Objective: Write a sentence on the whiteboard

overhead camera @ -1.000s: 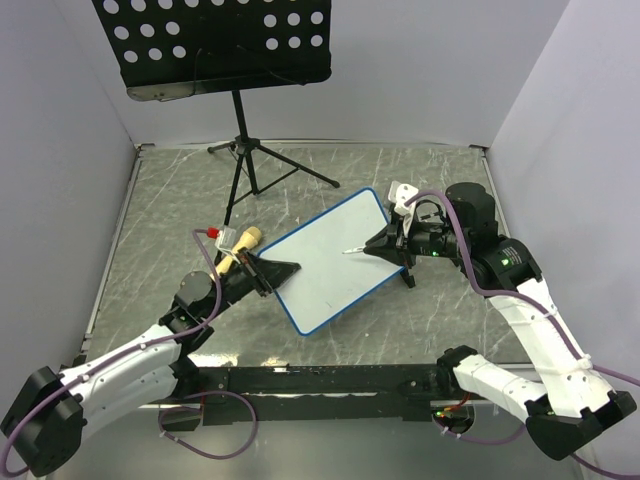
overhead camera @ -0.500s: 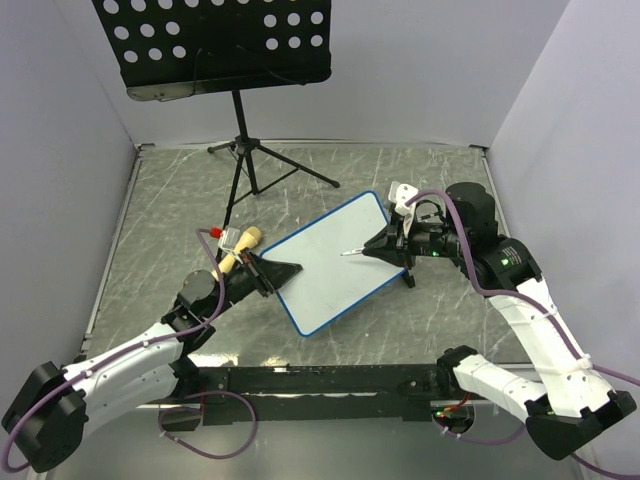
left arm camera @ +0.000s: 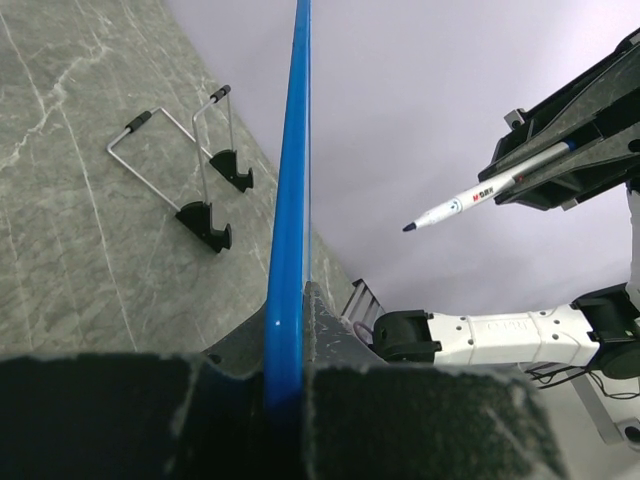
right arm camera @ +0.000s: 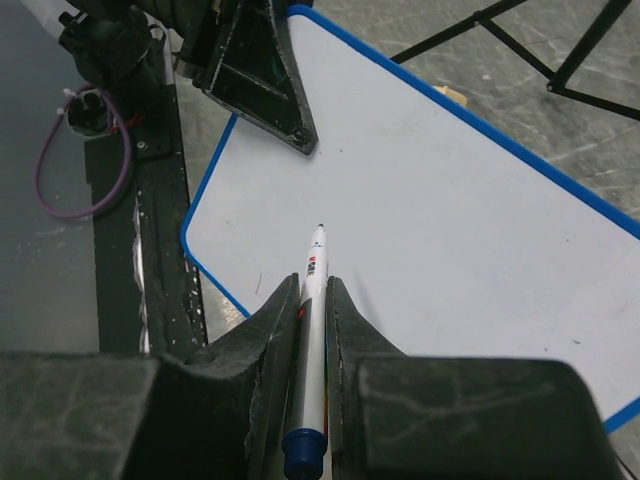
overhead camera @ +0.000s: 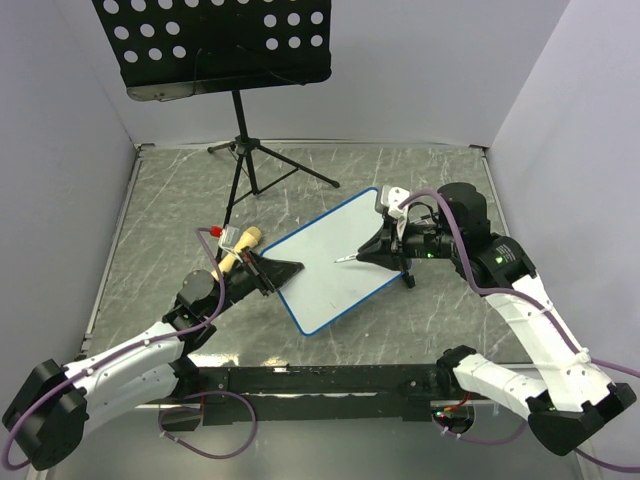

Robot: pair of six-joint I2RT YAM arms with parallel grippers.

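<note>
1. The board [overhead camera: 335,262] is sitting over the middle of the table [overhead camera: 160,200]. It is turned on the diagonal, with one short end toward the left arm and the other toward the right arm.
2. The left gripper [overhead camera: 288,269] is pinching the board's near-left end. In the left wrist view its fingers [left arm camera: 150,420] are pressing on either side of the blue frame [left arm camera: 290,200], which is running edge-on up the picture.
3. The right gripper [overhead camera: 375,250] is hanging over the right half of the board. It is clamping a marker [right arm camera: 315,265] tightly between its two fingers, with the marker's blue end toward the wrist camera.
4. The marker is pointing toward the left gripper, and its dark tip is hanging over the board's white face. In the left wrist view the tip is standing apart from the board, not touching it.
5. In the right wrist view the board's face is showing plain white inside the frame.
6. Two wire legs [left arm camera: 200,180] with black feet are showing on the back side of the board, over the table. I cannot tell whether they are resting on it.
7. A black perforated music stand [overhead camera: 215,45] is standing at the back of the table, well apart from the board.
</note>
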